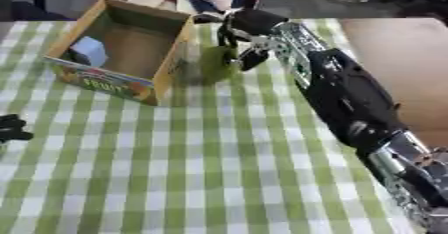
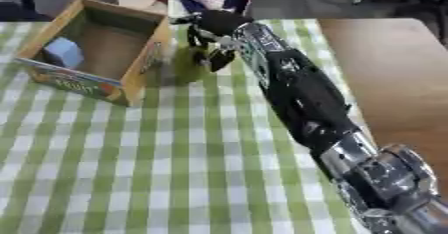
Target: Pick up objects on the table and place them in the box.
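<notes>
Only the left eye view shows the left hand [image 1: 12,128], fingers unclear, at the table's edge. The right hand [image 1: 238,38] curls around a green object [image 1: 216,63] beside the box [image 1: 171,65], which holds a pale blue block [image 1: 88,51].

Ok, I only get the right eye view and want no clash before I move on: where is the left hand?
Observer: The left hand shows only in the left eye view, at that picture's left edge, over the checked cloth.
Operator: Is it anywhere near the box?
Observer: No. It is apart from the box, nearer the robot than the box's front corner, and bare cloth shows between them.
</notes>
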Controlling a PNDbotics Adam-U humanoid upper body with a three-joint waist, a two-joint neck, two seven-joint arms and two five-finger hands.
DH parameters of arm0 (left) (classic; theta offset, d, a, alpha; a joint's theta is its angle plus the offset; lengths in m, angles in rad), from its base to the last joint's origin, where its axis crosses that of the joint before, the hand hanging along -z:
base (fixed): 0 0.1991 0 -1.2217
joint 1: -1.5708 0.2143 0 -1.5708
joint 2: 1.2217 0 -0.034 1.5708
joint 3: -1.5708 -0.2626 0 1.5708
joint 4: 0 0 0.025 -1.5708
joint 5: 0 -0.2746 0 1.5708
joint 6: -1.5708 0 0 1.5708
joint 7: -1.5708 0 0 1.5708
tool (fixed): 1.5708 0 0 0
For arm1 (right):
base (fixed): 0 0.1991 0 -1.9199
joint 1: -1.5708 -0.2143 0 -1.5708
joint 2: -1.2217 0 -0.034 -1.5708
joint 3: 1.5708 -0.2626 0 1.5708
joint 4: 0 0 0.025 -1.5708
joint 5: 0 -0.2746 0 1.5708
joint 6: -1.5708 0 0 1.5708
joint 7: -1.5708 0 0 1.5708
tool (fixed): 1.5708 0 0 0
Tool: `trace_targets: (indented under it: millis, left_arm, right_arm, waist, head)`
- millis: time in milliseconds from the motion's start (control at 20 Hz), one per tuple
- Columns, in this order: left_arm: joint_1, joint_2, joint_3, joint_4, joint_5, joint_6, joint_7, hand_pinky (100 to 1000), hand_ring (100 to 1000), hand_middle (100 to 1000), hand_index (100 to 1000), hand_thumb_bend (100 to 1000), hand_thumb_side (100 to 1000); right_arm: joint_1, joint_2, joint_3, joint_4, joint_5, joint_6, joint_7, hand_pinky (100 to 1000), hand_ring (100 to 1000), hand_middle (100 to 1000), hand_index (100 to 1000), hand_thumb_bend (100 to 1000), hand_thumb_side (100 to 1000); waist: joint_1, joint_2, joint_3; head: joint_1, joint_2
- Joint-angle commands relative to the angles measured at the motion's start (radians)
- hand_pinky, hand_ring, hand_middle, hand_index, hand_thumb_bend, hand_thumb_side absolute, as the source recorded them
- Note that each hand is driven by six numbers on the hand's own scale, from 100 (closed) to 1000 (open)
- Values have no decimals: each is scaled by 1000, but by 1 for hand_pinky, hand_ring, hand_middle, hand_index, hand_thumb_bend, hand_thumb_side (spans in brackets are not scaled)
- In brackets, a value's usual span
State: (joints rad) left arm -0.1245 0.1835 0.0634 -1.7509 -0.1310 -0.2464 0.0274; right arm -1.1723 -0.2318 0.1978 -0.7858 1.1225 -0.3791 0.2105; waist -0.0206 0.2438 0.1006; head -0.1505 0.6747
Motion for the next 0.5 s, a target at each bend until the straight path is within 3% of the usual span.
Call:
trace_targets:
  millis: [50, 500]
  left_arm:
    - [-8, 20, 5, -13, 0, -1, 2, 813, 588, 615, 739, 100, 864]
    - [-16, 17, -3, -14, 4, -2, -5, 813, 587, 616, 739, 100, 862]
  right_arm:
    - [-44, -18, -7, -54, -27, 20, -9, 645, 639, 390, 383, 100, 100]
    - [-141, 64, -65, -42, 31, 103, -59, 632, 628, 393, 388, 100, 100]
  waist:
    - [3, -19, 2]
    - [3, -20, 29]
  head:
    - [-2, -14]
    - [-15, -24]
